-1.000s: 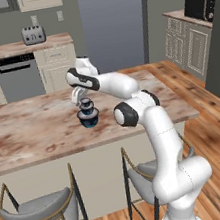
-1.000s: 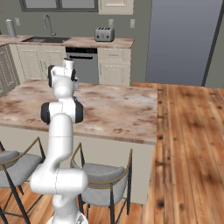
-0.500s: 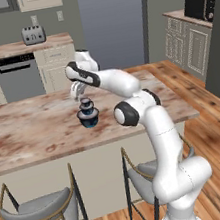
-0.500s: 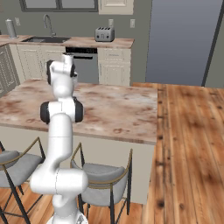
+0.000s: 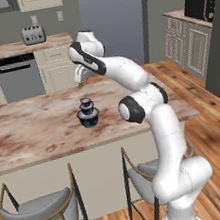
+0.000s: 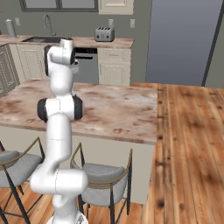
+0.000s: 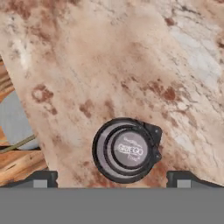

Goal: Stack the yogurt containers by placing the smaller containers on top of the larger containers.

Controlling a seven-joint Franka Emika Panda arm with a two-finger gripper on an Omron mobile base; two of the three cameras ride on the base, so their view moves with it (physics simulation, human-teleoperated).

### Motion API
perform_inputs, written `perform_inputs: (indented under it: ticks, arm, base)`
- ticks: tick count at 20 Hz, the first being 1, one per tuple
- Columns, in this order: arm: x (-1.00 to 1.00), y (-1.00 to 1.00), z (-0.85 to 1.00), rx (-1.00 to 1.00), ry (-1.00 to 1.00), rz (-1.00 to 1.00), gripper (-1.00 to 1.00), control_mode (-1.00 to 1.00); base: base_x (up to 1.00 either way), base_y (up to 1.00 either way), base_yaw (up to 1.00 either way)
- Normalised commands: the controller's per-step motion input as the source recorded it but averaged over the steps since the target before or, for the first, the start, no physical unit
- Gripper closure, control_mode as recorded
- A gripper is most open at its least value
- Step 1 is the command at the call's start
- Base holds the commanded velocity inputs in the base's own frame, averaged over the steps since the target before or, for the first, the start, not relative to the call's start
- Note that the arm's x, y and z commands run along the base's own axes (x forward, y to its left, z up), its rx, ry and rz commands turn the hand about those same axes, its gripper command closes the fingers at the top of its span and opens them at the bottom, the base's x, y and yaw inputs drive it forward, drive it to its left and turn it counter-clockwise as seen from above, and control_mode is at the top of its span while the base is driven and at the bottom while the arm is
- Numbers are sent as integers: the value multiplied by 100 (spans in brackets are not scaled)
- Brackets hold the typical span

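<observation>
The yogurt containers stand as one stack (image 5: 87, 112) on the marble island counter (image 5: 34, 129). The larger container (image 5: 88, 118), a wide dark-blue tub with a teal base, is at the bottom, and the smaller containers (image 5: 86, 105) sit on top of it. My gripper (image 5: 80, 79) hangs open a short way above the stack, touching nothing. From the hand view I look straight down on the stack (image 7: 127, 150), its rings concentric, with the open gripper (image 7: 113, 178) and its dark fingertips (image 7: 41, 177) wide to either side.
Two grey stools (image 5: 41, 215) stand under the counter's near edge. A toaster (image 5: 33, 35) sits on the back counter above a dishwasher (image 5: 19, 76), and a microwave (image 5: 199, 3) is at the right. A sink with a faucet (image 6: 47, 26) shows at the back left.
My gripper has risen straight up off the stack, its jaws staying apart. The stacked tubs have not moved.
</observation>
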Motion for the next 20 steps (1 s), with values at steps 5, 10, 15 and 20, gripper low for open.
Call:
perform_inputs:
  ticks: [5, 10, 15, 20]
  arm:
    - [-97, -72, 24, 11, -18, 0, -100, -100]
    - [-100, -69, 2, 9, -15, 0, -100, -100]
    - [-100, -59, 0, 9, -11, 0, -100, -100]
    - [-100, -48, 0, 7, -4, 0, -100, -100]
  base:
    - [0, 0, 0]
    - [0, 0, 0]
    - [0, 0, 0]
    - [0, 0, 0]
